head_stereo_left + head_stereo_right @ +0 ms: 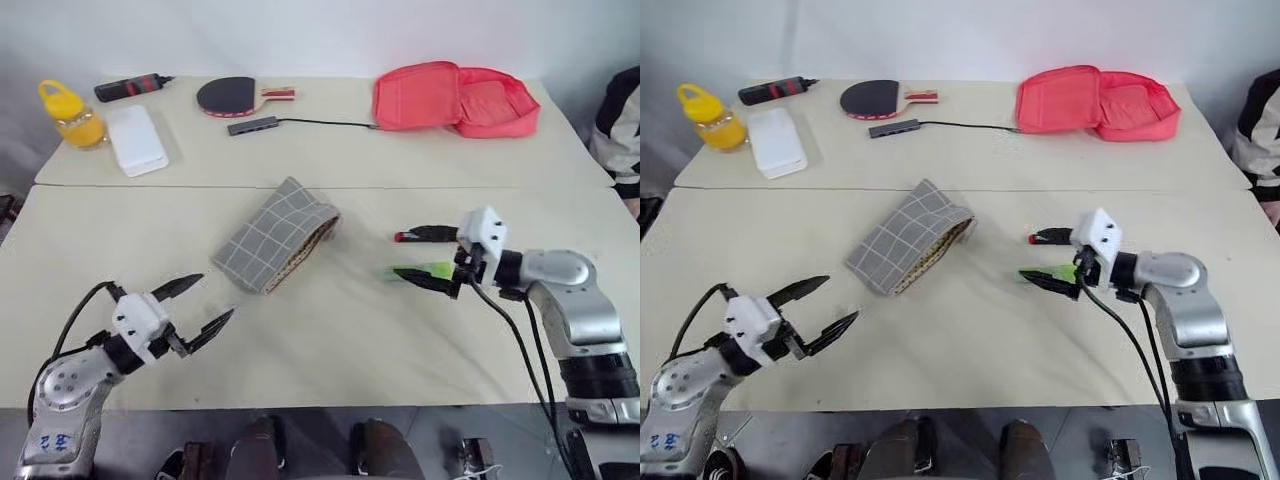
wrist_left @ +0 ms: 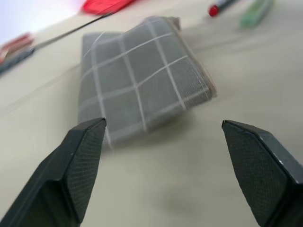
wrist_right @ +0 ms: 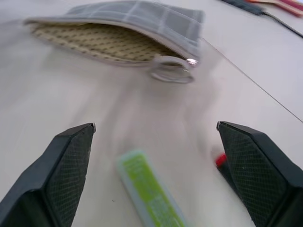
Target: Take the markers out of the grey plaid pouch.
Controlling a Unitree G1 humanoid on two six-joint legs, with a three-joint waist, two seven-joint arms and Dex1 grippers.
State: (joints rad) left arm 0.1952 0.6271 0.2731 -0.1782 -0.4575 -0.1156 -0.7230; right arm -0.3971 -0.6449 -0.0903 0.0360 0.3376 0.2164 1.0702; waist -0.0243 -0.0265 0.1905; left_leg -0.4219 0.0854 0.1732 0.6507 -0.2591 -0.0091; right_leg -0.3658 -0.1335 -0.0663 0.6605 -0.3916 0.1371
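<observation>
The flat grey plaid fabric pouch (image 1: 277, 236) lies on the cream bench (image 1: 330, 330), its brown-lined mouth gaping toward my right end effector (image 1: 427, 259). That end effector is spread wide, with the slim green marker (image 3: 150, 195) and the red-tipped dark marker (image 1: 1046, 237) on the bench below its fingers. My left end effector (image 1: 207, 306) hovers spread, nearer me than the pouch.

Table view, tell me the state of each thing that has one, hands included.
Pouch: open, lying flat, free.
Green marker: out, on table.
Red-tipped marker: out, on table.
Pink case: unzipped, spread open.
Left hand: open, empty.
Right hand: open, empty.
</observation>
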